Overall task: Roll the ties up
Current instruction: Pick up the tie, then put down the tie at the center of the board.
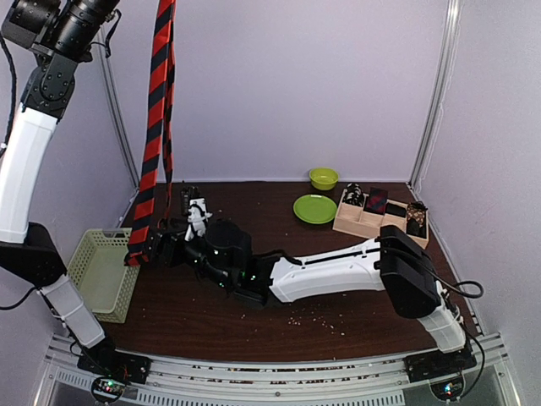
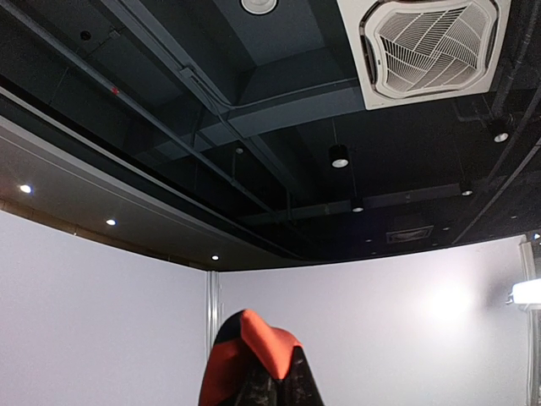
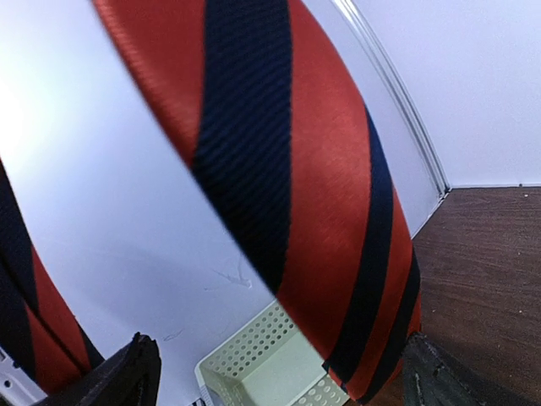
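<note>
Here the orange-red tie (image 1: pixel 153 127) hangs long, with black diagonal stripes.

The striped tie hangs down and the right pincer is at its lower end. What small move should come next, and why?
Probably close the right pincer on the striped tie. Its fingers stand open on either side of the tie's lower end, beside the basket, so that end hangs free; gripping it seems needed before rolling.
</note>
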`<move>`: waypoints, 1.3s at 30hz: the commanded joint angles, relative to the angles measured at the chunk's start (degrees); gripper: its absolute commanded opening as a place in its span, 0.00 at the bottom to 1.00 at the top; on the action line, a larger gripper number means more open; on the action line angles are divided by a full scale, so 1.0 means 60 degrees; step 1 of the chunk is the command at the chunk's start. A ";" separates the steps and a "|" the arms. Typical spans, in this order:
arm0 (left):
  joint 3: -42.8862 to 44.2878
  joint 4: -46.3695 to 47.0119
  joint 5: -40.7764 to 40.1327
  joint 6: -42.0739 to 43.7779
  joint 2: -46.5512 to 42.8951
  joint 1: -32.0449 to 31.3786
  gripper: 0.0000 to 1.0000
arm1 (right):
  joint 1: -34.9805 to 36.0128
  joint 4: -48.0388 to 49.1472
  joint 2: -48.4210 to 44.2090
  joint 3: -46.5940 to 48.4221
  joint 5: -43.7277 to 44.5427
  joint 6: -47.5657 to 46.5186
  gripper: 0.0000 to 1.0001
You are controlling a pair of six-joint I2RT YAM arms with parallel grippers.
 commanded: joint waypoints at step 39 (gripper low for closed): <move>-1.3549 -0.0412 -0.6622 0.0433 -0.6439 -0.0847 0.00 | -0.4438 -1.2927 -1.4829 -0.9342 -0.3855 -0.2206 0.00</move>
